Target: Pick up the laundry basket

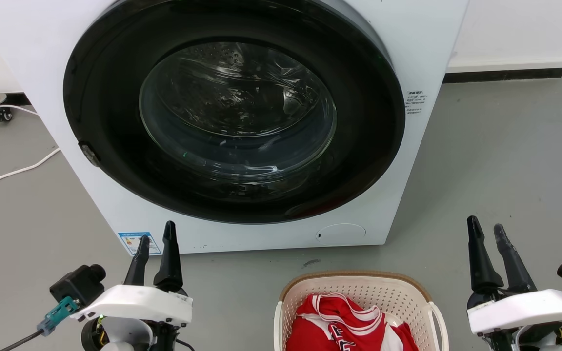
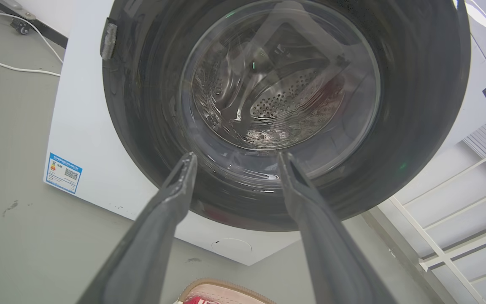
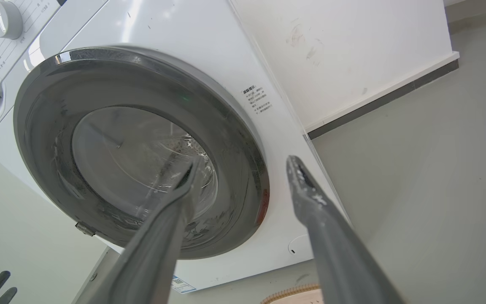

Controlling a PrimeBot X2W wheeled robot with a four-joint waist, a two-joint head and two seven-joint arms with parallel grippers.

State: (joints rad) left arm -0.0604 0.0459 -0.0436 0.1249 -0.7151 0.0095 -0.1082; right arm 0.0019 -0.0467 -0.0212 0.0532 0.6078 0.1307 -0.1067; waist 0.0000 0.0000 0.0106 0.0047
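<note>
Right, ahead of both sets of fingertips stands the washing machine (image 1: 237,122), and my wrist cameras look straight at its round dark door (image 2: 276,84), which is closed. The grey floor (image 1: 505,161) spreads beneath and out to the sides of both arms.

The laundry basket (image 1: 359,290) sits on that floor between my two grippers, back behind the fingertips and level with the wrists. It is just beside the inner side of the right one and further from the left. In the left wrist view its tan rim (image 2: 226,291) peeks in below the gap between the fingers. A red garment with white trim (image 1: 344,324) lies inside it.

The left gripper (image 1: 156,233) has its two dark fingers spread with a clear gap, holding and touching nothing. The right gripper (image 1: 485,223) is the same: fingers parted and bare, well short of the basket's thin white handle (image 1: 439,317).

A small blue label (image 1: 134,242) on the machine's lower corner lies just past the left fingertips.
</note>
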